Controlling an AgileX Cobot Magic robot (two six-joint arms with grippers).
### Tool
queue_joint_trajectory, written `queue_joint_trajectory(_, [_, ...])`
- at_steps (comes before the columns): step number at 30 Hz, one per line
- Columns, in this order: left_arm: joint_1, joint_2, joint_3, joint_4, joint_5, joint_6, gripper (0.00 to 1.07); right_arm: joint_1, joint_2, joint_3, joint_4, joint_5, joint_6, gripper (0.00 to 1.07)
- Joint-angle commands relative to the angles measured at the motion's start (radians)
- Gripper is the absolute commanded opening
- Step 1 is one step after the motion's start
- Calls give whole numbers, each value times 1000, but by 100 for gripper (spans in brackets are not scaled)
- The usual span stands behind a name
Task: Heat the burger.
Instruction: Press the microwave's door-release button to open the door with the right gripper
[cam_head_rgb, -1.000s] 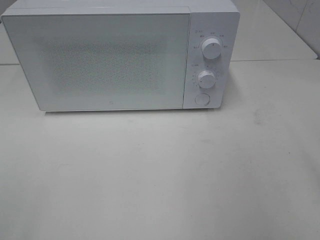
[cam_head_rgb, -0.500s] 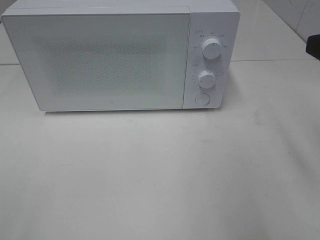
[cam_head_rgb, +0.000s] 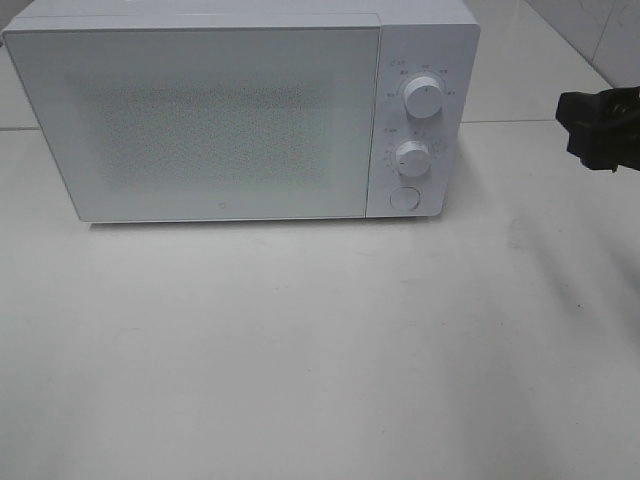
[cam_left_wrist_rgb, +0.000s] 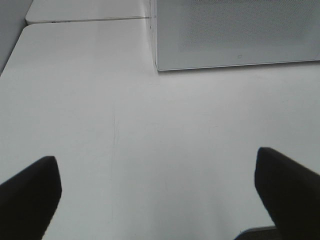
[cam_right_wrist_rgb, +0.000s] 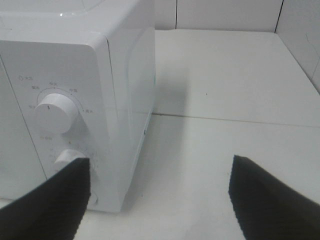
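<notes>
The burger is out of view in every frame. The white microwave (cam_head_rgb: 220, 120) stands at the back of the table with its door shut. My right gripper (cam_head_rgb: 600, 128) shows as a dark shape at the right edge of the high view, level with the microwave's knobs and well to their right. In the right wrist view my right gripper (cam_right_wrist_rgb: 160, 200) is open and empty, beside the microwave's control panel (cam_right_wrist_rgb: 60, 115). My left gripper (cam_left_wrist_rgb: 157, 195) is open over bare table, short of the microwave's front corner (cam_left_wrist_rgb: 160, 60); it does not show in the high view.
The control panel carries an upper knob (cam_head_rgb: 424, 97), a lower knob (cam_head_rgb: 412, 157) and a round button (cam_head_rgb: 403, 198). The white table (cam_head_rgb: 320, 350) spreads in front of the microwave. A tiled wall (cam_head_rgb: 600, 30) rises at the back right.
My right gripper has come into the high view from the right edge, moving left towards the microwave's control side. The microwave has not moved.
</notes>
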Motion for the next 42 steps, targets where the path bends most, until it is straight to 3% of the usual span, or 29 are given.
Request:
queue_joint_trajectory(1, [-1, -19, 2, 1, -12, -5, 98, -1, 96, 34, 8, -246, 3, 75])
queue_joint_trajectory(14, [-1, -19, 2, 1, -12, -5, 98, 24, 333, 83, 155, -579, -53, 75])
queue_joint_trajectory(16, [-1, -19, 2, 1, -12, -5, 98, 104, 405, 86, 257, -675, -116, 75])
queue_joint_trajectory(22, [-1, -19, 2, 1, -12, -5, 98, 234, 500, 85, 386, -805, -132, 75])
queue_joint_trajectory(34, [-1, -19, 2, 1, -12, -5, 98, 430, 592, 69, 550, -886, -129, 75])
queue_joint_trajectory(42, [-1, -19, 2, 1, -12, -5, 98, 554, 677, -15, 641, -881, -130, 75])
